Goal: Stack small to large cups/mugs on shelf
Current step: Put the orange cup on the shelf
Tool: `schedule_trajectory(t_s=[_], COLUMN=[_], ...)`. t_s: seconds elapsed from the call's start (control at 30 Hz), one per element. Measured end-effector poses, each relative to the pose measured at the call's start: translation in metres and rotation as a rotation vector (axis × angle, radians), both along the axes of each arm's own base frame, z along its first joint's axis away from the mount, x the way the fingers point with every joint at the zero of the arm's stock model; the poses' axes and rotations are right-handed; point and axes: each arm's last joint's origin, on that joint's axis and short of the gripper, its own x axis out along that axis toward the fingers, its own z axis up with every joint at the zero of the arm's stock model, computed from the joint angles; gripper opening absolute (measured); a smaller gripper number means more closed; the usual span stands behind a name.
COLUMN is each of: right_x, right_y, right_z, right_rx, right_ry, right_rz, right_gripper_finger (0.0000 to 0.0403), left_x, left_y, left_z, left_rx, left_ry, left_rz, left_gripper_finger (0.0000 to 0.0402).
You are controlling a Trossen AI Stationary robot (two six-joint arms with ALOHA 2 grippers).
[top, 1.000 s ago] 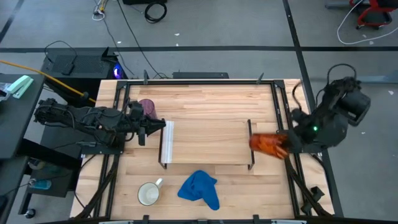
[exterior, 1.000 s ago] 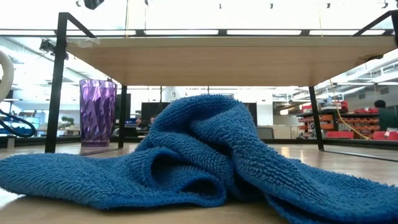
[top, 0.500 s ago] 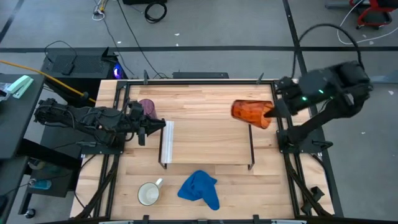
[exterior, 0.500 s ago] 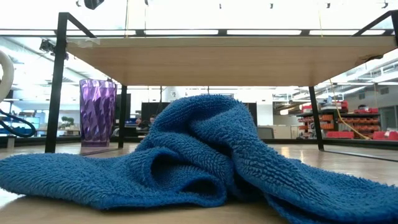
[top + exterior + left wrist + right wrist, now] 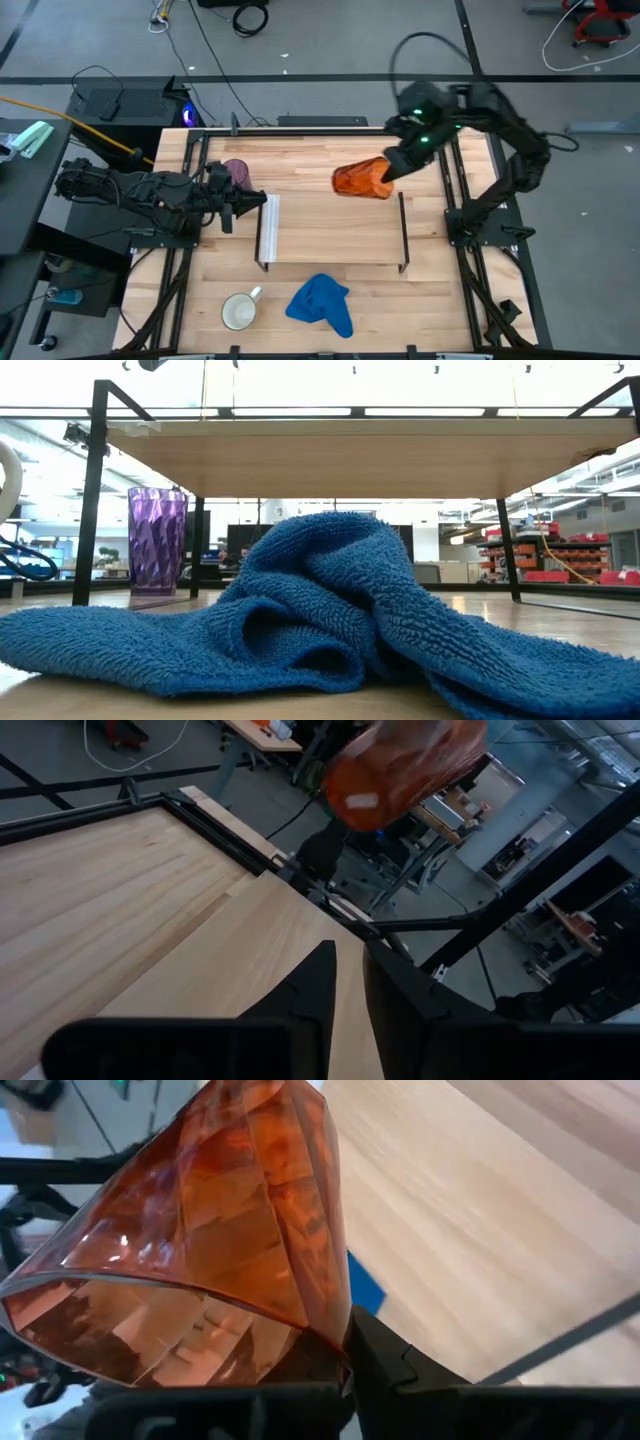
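Observation:
My right gripper is shut on the translucent orange cup, which is in the air over the far right part of the shelf. The purple cup stands on its base on the table at the far left, beside the shelf. Near the front edge, the white mug sits upright on the table. My left gripper hovers level at the shelf's left end by the white strip. Its fingers stand a narrow gap apart with nothing between them. My right gripper holds the orange cup by its wall at the rim, one finger outside and the other seemingly inside. The fingers come slanting down from the table's far right. The cup is lifted clear and lies tilted on its side, base toward the left arm.
A crumpled blue cloth lies on the table in front of the shelf, next to the mug, and fills the low view. Black frame rails run along the table's sides.
My right gripper has swung with the orange cup from the shelf's right end toward the table's far edge and then leftward, rising a little. The cup has kept its base pointing left. The left arm has kept still.

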Motion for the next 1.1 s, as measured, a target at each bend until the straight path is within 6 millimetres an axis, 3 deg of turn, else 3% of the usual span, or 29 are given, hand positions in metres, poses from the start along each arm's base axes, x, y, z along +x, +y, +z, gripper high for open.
schedule_trajectory(t_s=[0.2, 0.43, 0.87, 1.1], right_x=[0.029, 0.016, -0.013, -0.02], right_y=[-0.004, 0.007, 0.002, -0.011], right_z=[-0.019, -0.008, 0.026, 0.034], right_rx=[-0.163, -0.503, -0.613, -0.446], right_ry=[-0.001, -0.047, -0.144, -0.171], right_rz=[0.18, 0.242, 0.141, 0.013], right_gripper_finger=[0.0009, 0.0009, 0.0009, 0.0009], left_x=[0.0, 0.0, 0.001, 0.001], left_y=[0.0, 0.0, 0.0, 0.0], left_z=[0.0, 0.001, 0.006, 0.01], left_rx=[0.023, 0.021, 0.028, 0.044], left_ry=[0.003, -0.003, -0.053, -0.094], left_rz=[-0.003, -0.003, -0.005, -0.006], left_gripper_finger=[0.0066, 0.006, 0.006, 0.0053])
